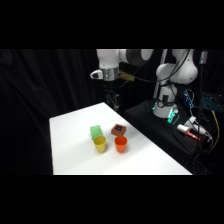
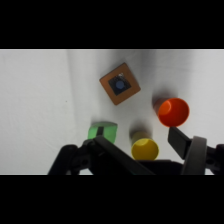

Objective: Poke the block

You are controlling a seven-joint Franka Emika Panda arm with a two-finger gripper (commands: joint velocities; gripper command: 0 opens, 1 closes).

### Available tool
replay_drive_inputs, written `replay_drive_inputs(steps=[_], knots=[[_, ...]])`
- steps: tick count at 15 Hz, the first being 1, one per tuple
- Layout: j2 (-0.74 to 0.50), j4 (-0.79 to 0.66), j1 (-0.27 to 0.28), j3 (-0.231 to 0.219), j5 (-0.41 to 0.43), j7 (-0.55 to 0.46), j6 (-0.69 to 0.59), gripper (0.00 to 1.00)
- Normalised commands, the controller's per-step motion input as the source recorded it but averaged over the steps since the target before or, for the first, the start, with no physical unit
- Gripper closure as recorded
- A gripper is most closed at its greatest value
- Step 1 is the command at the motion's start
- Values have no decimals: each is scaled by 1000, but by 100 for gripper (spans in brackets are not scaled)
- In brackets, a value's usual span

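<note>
Up near the far corner of the white table (image 1: 75, 145), the gripper (image 1: 113, 101) hangs in the air, well above the surface and not touching anything. From the wrist view you can see its two dark fingers (image 2: 182, 141) coming up from the bottom edge with a clear gap between them, so the claw is spread and holding nothing. The block (image 1: 118, 130) sits on the table a bit nearer the camera than the gripper, out toward the table's right side in the side view. It's a small brown cube with a dark spot on its top face, and in the wrist view it looks turned like a diamond (image 2: 119, 83). Right around it there's a little cluster of other stuff: an orange cup (image 1: 120, 144) just in front of the block, a yellow cup (image 1: 100, 144) beside that one, and a translucent green block (image 1: 96, 131) just behind the yellow cup. All four sit close together but I can't really tell whether any of them touch. Both cups stand upright with their openings facing up. Off to the right, past the table edge, the arm's base (image 1: 165, 107) stands on a dark surface with some cables and bits of gear around it.
</note>
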Motion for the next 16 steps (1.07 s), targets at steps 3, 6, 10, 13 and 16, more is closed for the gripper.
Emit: replay_drive_inputs(steps=[3,6,10,13,16], knots=[[-191,-311,-48,-12,-12,98,298,27],[-195,-315,-51,-13,-33,124,336,47],[-153,-270,-54,-13,-51,125,296,81],[-98,-189,-43,3,-81,138,267,100],[-38,-155,-32,19,-110,166,321,100]])
